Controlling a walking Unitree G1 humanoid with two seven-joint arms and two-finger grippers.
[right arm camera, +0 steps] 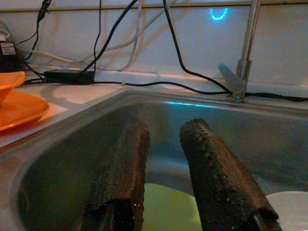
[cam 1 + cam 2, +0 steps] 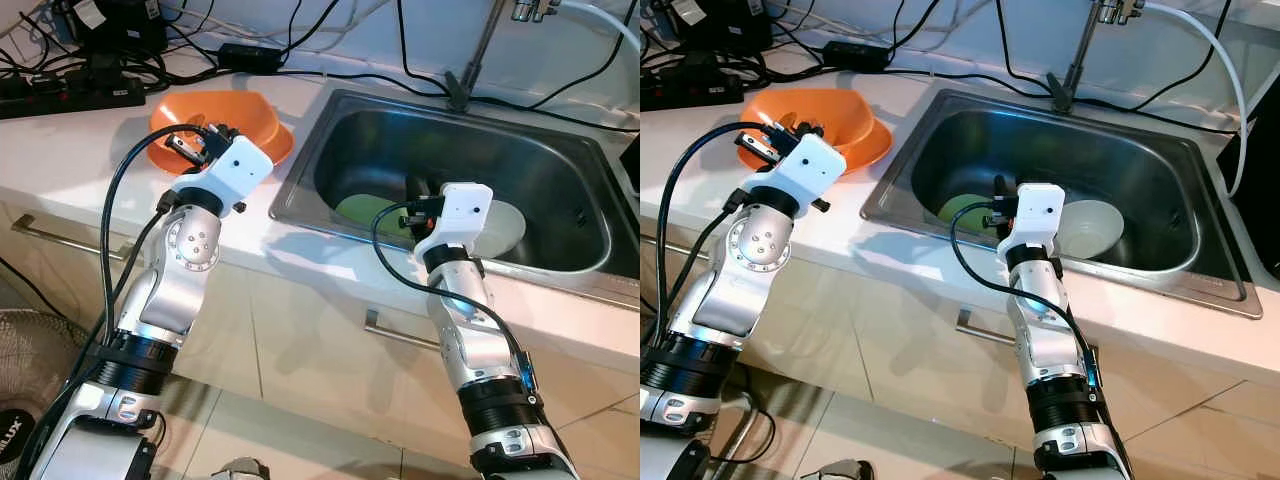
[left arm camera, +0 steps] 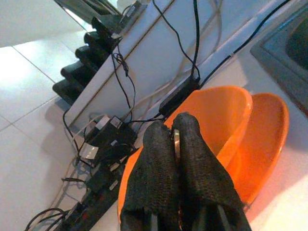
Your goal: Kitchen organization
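- Orange plastic is showing on the white counter (image 2: 60, 150), left of the sink: an orange bowl (image 2: 200, 115) is sitting on an orange plate (image 2: 275, 140).
- Left gripper (image 3: 174, 132) is hanging over the orange bowl, its two black fingers pressed together on a thin, pale, disc-like item (image 3: 176, 140); what that item is cannot be told.
- Stainless steel sink (image 2: 560, 150) is lying set into the counter, with a tap (image 2: 470, 70) rising behind its back rim.
- A green plate (image 2: 362, 210) is lying on the sink floor toward its left side, and a white bowl (image 2: 1092, 228) is sitting just beside it on the right.
- Right gripper (image 1: 166, 144) is held level over the sink above the green plate, its fingers standing apart with nothing between them.
- Right wrist view is looking along those fingers at the sink's far wall, the green plate below and the white bowl's edge at the corner.
- Black cables (image 2: 330, 60) are trailing along the back of the counter, and a black power strip (image 2: 60, 95) is lying at its far left.
- Cabinet fronts with metal handles (image 2: 385, 330) are running below the counter edge.
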